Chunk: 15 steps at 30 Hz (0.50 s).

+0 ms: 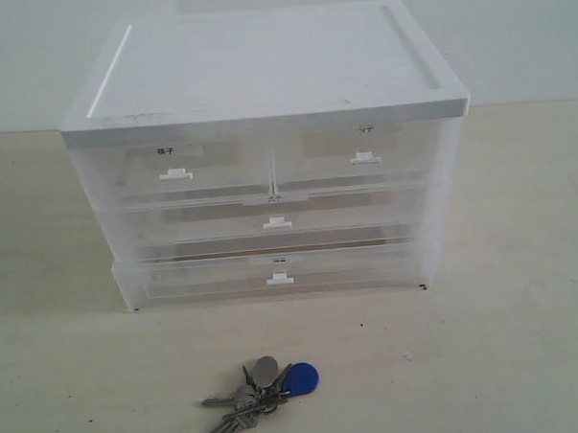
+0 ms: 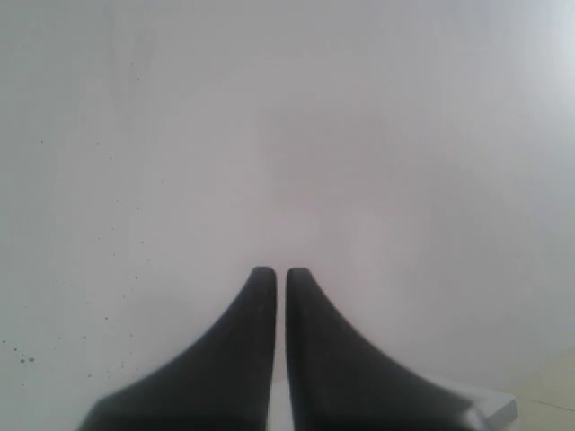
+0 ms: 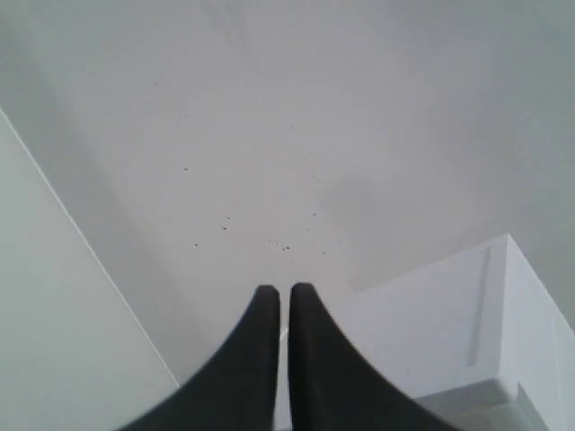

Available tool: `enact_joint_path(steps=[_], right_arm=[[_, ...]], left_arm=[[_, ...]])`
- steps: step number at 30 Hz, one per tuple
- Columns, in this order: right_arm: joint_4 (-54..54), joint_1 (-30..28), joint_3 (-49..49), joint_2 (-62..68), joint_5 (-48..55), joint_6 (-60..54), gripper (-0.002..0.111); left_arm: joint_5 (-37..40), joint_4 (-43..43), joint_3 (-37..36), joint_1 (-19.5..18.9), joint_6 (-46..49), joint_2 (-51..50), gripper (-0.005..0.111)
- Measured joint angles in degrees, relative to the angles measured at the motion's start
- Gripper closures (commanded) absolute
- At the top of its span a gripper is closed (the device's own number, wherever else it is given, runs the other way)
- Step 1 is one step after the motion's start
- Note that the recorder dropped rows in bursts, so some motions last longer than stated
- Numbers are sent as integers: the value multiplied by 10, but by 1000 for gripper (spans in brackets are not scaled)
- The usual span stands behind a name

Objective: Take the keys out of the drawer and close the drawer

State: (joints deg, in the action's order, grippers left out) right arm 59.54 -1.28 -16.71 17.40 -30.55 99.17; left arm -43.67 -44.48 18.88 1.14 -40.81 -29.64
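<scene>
The keys (image 1: 261, 395), a bunch of silver-grey keys with a round blue fob, lie on the table in front of the cabinet. The drawer (image 1: 363, 158), the top right half-width clear one with a white tab handle and a faint label, sits flush in the cabinet, shut. Neither arm shows in the exterior view. My left gripper (image 2: 280, 271) is shut with nothing between its black fingers, facing a plain white surface. My right gripper (image 3: 284, 289) is also shut and empty, in front of a speckled white surface.
The white-topped clear cabinet (image 1: 263, 59) stands at the back of the pale wooden table (image 1: 506, 341). Its top left drawer (image 1: 177, 173) and two full-width drawers (image 1: 278, 223) are shut. A white box-like corner (image 3: 467, 314) shows in the right wrist view.
</scene>
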Motion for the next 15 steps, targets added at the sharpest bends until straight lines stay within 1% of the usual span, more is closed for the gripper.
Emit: enact_joint_path(steps=[3,7,10,12,13,15], right_arm=[[-4,0,8,-6,-40,-4,108],[-18,0,34,-53,-49,-40,108],[-68,0,73,-94,-51,-101,108],[-120,0,105,-125,-51,-150,108],[-162,0,136,-144,-51,-195,108],[-204,0,159,-161,-47,-236,108]], left_arm=[[0,0,0,0,0,0,102],[0,0,0,0,0,0,102],[0,0,0,0,0,0,102],[0,0,0,0,0,0,102],[0,0,0,0,0,0,102],[0,0,0,0,0,0,102]])
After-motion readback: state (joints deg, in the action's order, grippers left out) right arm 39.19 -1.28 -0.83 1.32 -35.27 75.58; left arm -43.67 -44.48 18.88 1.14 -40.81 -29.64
